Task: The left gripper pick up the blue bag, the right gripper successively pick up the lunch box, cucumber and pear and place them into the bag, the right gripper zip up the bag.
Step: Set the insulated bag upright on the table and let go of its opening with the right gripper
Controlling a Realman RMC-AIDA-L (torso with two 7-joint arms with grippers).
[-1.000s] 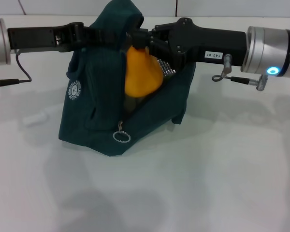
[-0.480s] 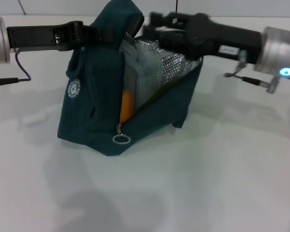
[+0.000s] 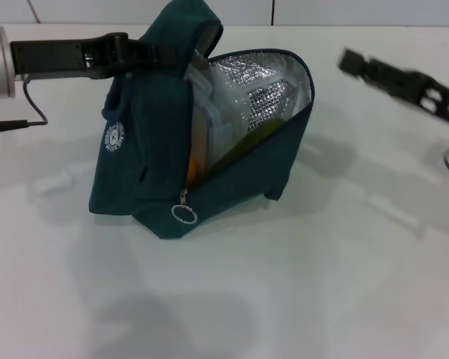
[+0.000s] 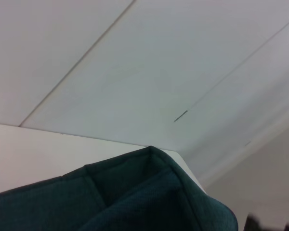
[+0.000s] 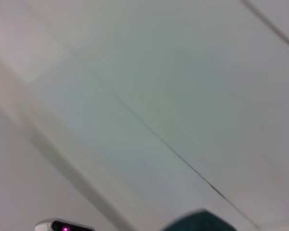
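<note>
**Setting: Robot Test Bench in a Lab-Type Room**

The place reads as a laboratory or robot test cell, not a home or shop.

Evidence:

1. Work surface: a plain white table [image 3: 284, 299], smooth, without cloth or household furnishing.
2. Walls: the head view shows pale panels [image 3: 135, 9] behind the table, divided by thin dark seams. The left wrist view shows the same flat panelling [image 4: 135, 72] with straight joints; the right wrist view shows similar seamed panels [image 5: 159, 96].
3. Equipment: machine arms with exposed cabling [image 3: 26, 112] reach over the table from both sides.
4. Props: a single bag [image 3: 157, 149] stands on the table as a staged test item.
</note>
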